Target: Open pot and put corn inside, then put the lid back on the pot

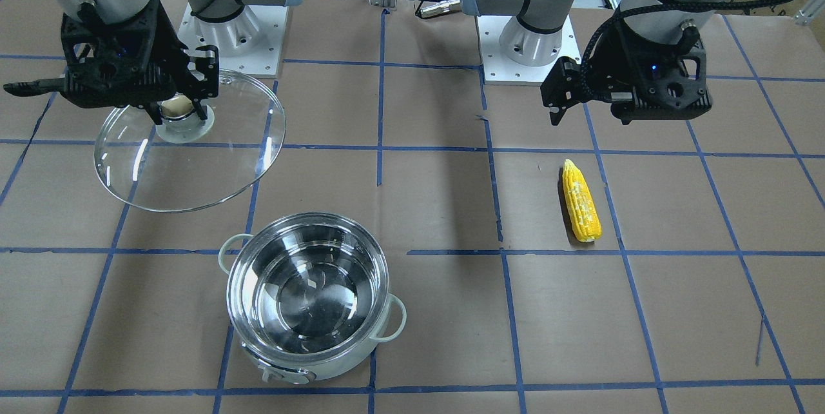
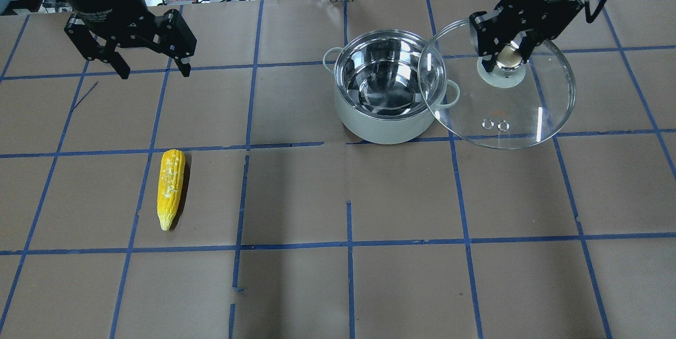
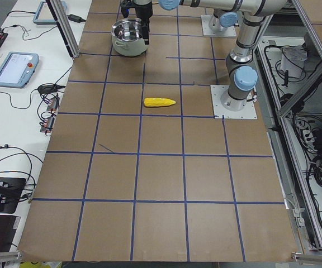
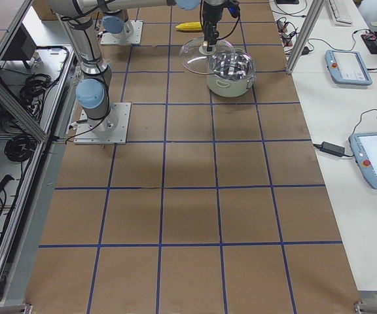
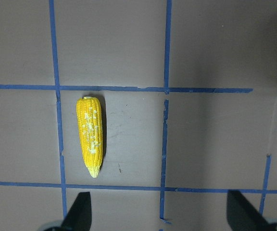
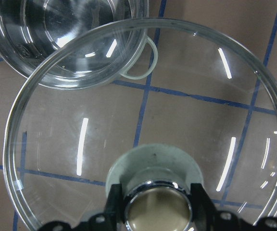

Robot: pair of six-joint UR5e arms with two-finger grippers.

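Note:
The pot [image 2: 380, 129] stands open and empty on the table; it also shows in the front view [image 1: 338, 367]. My right gripper [image 2: 508, 57] is shut on the knob of the clear glass lid [image 2: 528, 114] and holds it tilted in the air beside the pot. The lid's edge overlaps the pot's rim in the overhead view. The right wrist view shows the lid [image 6: 177, 115] hanging below the gripper [image 6: 156, 202]. The corn [image 2: 170, 187] lies flat on the table's left side. My left gripper [image 2: 155, 71] is open and empty above the table, beyond the corn [image 5: 91, 135].
Brown paper with a blue tape grid covers the table [image 2: 348, 275]. The arm bases [image 1: 232, 33] stand at the robot's edge. Tablets and cables [image 4: 349, 65] lie on the side benches.

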